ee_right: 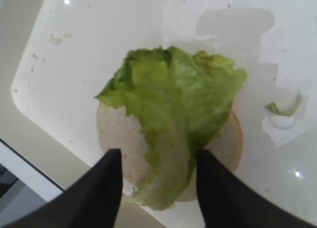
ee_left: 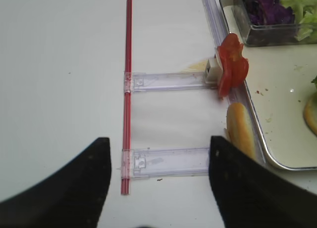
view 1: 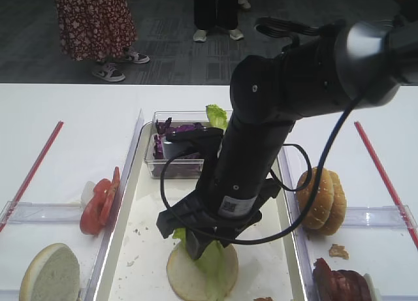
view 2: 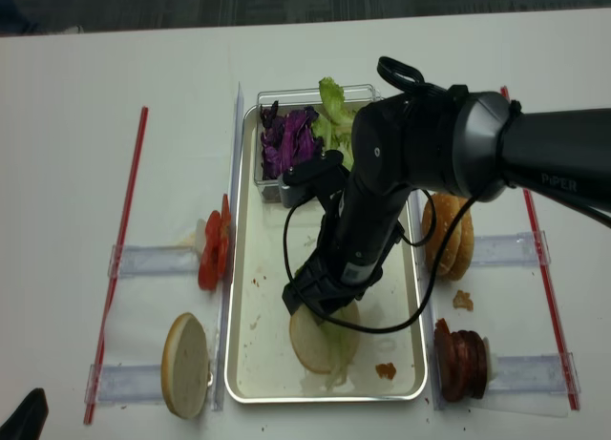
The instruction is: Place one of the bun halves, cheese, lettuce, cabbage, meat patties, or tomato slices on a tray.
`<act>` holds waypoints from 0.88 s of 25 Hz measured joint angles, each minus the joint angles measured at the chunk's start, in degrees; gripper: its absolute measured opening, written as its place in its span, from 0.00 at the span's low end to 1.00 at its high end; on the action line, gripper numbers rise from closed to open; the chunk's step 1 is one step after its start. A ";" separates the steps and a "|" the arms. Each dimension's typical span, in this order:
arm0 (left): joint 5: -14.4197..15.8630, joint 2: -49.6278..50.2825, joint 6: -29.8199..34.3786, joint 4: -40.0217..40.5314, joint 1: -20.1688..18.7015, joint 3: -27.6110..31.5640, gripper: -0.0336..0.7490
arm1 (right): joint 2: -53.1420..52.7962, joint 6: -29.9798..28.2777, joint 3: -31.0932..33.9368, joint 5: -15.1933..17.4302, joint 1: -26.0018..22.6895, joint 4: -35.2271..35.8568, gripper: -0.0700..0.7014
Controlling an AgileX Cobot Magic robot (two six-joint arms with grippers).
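A light-green lettuce (ee_right: 173, 104) leaf lies on a pale bun half (ee_right: 119, 139) near the front of the silver tray (ee_right: 74, 65). My right gripper (ee_right: 158, 183) hovers just above it, open, its black fingers on either side of the leaf's stem end. In the high view the right arm reaches across over the tray (view 1: 130, 249) and hides part of the bun half (view 1: 186, 275). My left gripper (ee_left: 159, 173) is open over bare table left of the tray, with nothing between its fingers.
A clear tub of purple cabbage (view 1: 176, 134) and more lettuce (view 1: 216, 116) stands at the tray's back. Tomato slices (view 1: 99, 203) and a bun half (view 1: 51, 275) sit to the left. Stacked buns (view 1: 322, 200) and meat patties (view 1: 339, 281) sit to the right. Red strips (view 1: 32, 174) flank both sides.
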 joint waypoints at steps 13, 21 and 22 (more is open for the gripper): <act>0.00 0.00 0.00 0.00 0.00 0.00 0.57 | 0.00 0.89 -1.64 2.17 0.00 -0.12 0.63; 0.00 0.00 -0.11 0.00 0.00 0.00 0.57 | 0.00 4.34 -7.86 9.42 0.00 -1.82 0.63; 0.00 0.00 -0.11 0.00 0.00 0.00 0.57 | 0.00 4.93 -8.44 10.11 0.00 -2.28 0.63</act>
